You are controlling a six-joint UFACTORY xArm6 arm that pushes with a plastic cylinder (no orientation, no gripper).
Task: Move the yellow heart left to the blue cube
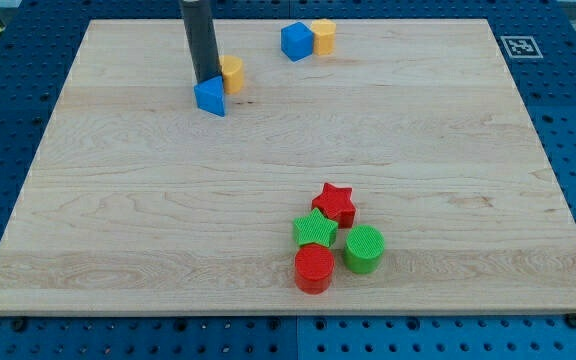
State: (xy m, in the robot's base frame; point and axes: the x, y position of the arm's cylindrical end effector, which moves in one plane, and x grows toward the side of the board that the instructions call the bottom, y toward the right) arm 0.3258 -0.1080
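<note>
Where the worktop [118,200] carries eight blocks, the entry runs as follows. Item: my tip [205,80], end of a dark upright rod, near the view's top left, just behind the blue triangular block [210,97] and at the left flank of the left yellow block [232,73], touching or all but touching both. Item: blue cube [296,41], view's top centre, well apart from my tip. Item: right yellow block [323,36], set against the cube's right face. Neither yellow shape can be read for certain, so which one is the heart cannot be told; by position, the left yellow block is the likelier task piece, lying down and to the left of the cube. Item: a cluster at the view's lower right, well clear of the work: red star [335,203], green star [315,230], red cylinder [314,268], green cylinder [364,249]. Risks, as judged: a push toward the cube may drag the blue triangular block along, since it sits at my tip's foot; an off-centre contact may let the yellow block spin away past the rod; too long a push may knock the cube and its yellow neighbour toward the worktop's top edge. Hand: none fitted; the arm ends in the bare rod, so nothing opens, closes or holds, and it only bears against the blocks.
</note>
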